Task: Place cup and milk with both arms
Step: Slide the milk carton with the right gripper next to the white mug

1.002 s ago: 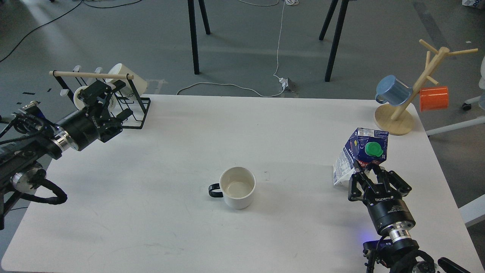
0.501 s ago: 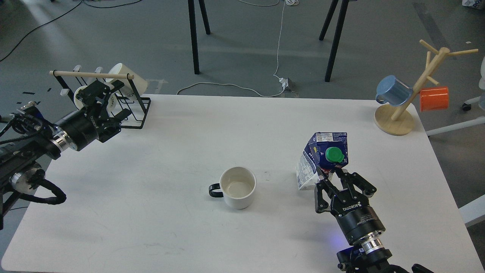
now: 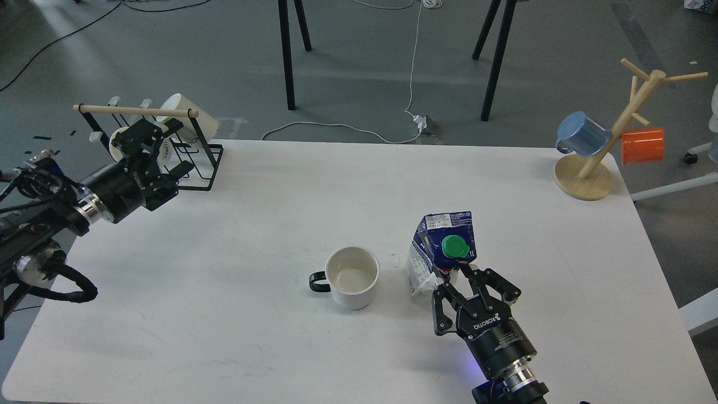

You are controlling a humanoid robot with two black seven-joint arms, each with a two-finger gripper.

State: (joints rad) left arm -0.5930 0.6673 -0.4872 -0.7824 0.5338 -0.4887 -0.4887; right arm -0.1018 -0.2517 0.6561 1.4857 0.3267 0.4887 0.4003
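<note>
My right claw (image 3: 457, 278) pinched the milk carton (image 3: 440, 249) low on its body, the carton rising just beyond it, beside the white cup (image 3: 351, 276) on the surface (image 3: 280, 196). Far left, my left claw (image 3: 147, 147) hung spread near the rack (image 3: 185, 148).

White cup (image 3: 352, 277), black handle pointing left, upright, empty, mid worktop (image 3: 280, 191), near side. Blue-white milk carton (image 3: 440, 249), green cap facing up, tilted, just right of cup, not touching it.
</note>
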